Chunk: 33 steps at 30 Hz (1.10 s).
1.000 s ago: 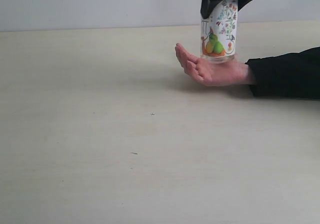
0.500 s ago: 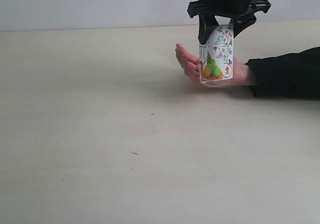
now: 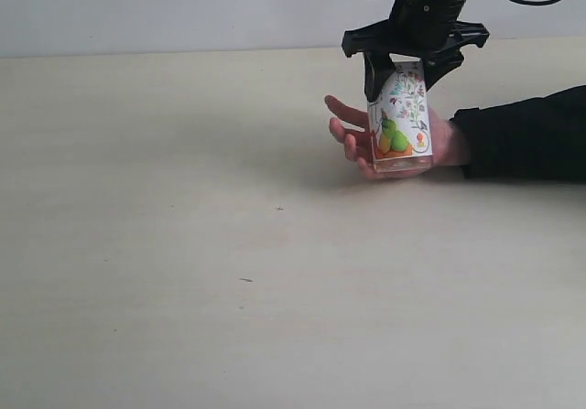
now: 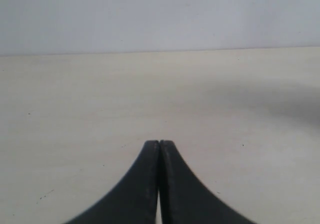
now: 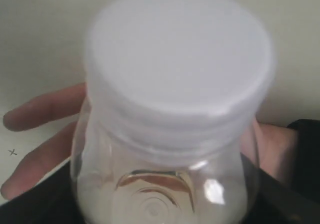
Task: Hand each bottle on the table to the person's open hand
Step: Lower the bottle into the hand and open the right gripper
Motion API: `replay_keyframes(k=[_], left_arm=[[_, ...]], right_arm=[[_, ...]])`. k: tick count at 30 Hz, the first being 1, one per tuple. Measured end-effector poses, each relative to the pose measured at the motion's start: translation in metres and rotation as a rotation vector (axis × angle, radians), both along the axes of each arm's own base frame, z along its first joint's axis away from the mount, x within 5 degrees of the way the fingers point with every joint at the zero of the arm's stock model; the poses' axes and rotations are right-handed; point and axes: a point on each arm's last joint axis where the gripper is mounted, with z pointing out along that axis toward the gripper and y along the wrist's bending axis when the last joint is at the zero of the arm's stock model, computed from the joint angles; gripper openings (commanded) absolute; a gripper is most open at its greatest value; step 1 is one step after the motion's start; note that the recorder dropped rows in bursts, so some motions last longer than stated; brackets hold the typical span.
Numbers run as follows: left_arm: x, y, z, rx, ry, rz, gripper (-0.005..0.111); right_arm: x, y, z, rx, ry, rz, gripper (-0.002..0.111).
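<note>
Robot's right hand [image 3: 400, 75] holds the bottle [image 3: 400, 121] by its top. One black finger sits on each side of it, just above the person's open hand [image 3: 355, 142]. The left hand [image 4: 159, 146] is squeezed tight with nothing in it. Its two black tips press together over bare desk, and I cannot tell how far it is from the person's open hand.

The big pale desk [image 3: 183, 263] spreads out all around the person's open hand. A black sleeve [image 3: 526, 139] lies on the desk and runs up to the wrist of that hand. The person's open hand is palm up, with its fingers apart and curled a little.

The bottle stands on the palm and leans a bit. It is clear, and its white label [image 3: 403, 107] has green and orange fruit on it. Its cap [image 5: 177, 58] is white and round, with the person's fingers showing beside it.
</note>
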Motion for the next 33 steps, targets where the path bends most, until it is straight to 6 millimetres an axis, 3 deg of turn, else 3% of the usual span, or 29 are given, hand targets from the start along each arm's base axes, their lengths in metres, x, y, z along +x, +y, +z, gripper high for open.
replay_keyframes(k=[5, 13, 25, 33], left_arm=[[0.000, 0.000, 0.000, 0.000, 0.000, 0.000, 0.003], [0.000, 0.000, 0.000, 0.000, 0.000, 0.000, 0.003], [0.000, 0.000, 0.000, 0.000, 0.000, 0.000, 0.003], [0.000, 0.000, 0.000, 0.000, 0.000, 0.000, 0.003]], right_arm=[[0.000, 0.000, 0.000, -0.002, 0.000, -0.003, 0.015], [0.001, 0.000, -0.003, -0.004, 0.007, -0.006, 0.023], [0.004, 0.000, -0.012, -0.015, 0.007, -0.023, 0.073], [0.008, -0.002, -0.016, -0.042, -0.023, -0.017, 0.086]])
